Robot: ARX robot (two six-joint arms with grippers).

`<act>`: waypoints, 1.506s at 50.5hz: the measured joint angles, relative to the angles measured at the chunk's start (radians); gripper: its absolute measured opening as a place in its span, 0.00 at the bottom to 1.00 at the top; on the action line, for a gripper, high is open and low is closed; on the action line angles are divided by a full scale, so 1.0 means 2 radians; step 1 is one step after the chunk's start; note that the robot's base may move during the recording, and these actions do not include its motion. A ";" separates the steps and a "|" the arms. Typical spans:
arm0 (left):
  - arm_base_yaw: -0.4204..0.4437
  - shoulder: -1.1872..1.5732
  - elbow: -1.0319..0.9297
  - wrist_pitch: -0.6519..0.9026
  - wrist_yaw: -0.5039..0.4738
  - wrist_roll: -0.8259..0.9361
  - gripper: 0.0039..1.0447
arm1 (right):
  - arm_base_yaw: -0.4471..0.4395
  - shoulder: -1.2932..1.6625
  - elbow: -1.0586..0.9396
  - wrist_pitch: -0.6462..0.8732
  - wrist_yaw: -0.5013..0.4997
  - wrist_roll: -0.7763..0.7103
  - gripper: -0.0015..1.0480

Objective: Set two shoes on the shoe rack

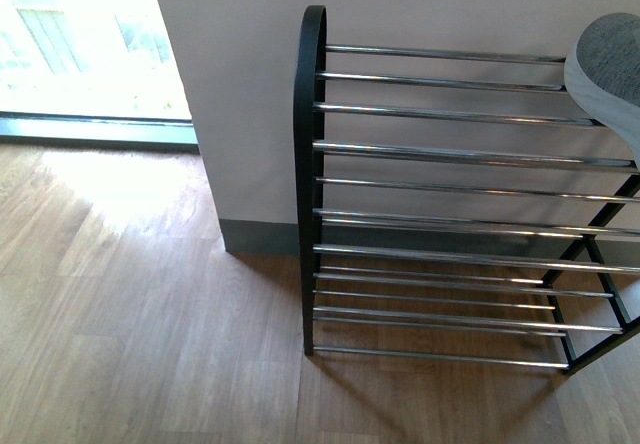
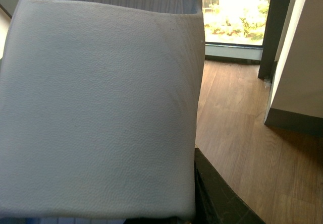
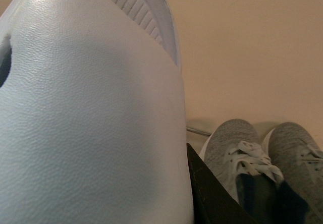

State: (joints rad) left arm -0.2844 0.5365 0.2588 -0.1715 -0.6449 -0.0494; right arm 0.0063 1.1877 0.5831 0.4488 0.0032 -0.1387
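Observation:
A pale blue slide (image 2: 101,108) fills most of the left wrist view, with my left gripper (image 2: 187,204) shut on it; one dark finger (image 2: 217,201) shows beside its strap. Another pale blue slide (image 3: 91,118) fills the right wrist view in the same way. My right gripper (image 3: 187,199) is shut on it, a dark finger (image 3: 212,199) alongside. Behind it two grey sneakers (image 3: 237,153) stand side by side on a chrome bar (image 3: 199,131). The front view shows the shoe rack (image 1: 450,154) against the wall, a grey sneaker (image 1: 610,64) on its top right. Neither arm appears there.
Wooden floor (image 1: 150,314) spreads left of and in front of the rack. A pale wall (image 1: 240,84) with a grey skirting stands behind it. A bright floor-level window (image 1: 80,44) lies at the far left.

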 joint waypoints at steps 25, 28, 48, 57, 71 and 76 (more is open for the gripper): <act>0.000 0.000 0.000 0.000 0.000 0.000 0.02 | 0.048 0.204 0.103 0.022 0.062 -0.031 0.02; 0.000 0.000 0.000 0.000 0.000 0.000 0.02 | 0.048 0.217 0.113 0.019 0.068 -0.032 0.02; 0.000 0.000 0.000 0.000 0.000 0.000 0.02 | 0.043 0.335 0.185 0.036 0.150 -0.110 0.02; 0.000 0.000 0.000 0.000 0.000 0.000 0.02 | 0.038 0.378 0.190 0.081 0.171 -0.206 0.02; 0.000 0.000 0.000 0.000 0.000 0.000 0.02 | 0.028 0.387 0.202 0.099 0.186 -0.311 0.02; 0.000 0.000 0.000 0.000 0.000 0.000 0.02 | 0.024 0.388 0.205 0.103 0.194 -0.329 0.02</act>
State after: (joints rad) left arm -0.2844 0.5365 0.2588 -0.1715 -0.6449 -0.0494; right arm 0.0536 1.9636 0.9936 0.6552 0.3904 -0.7975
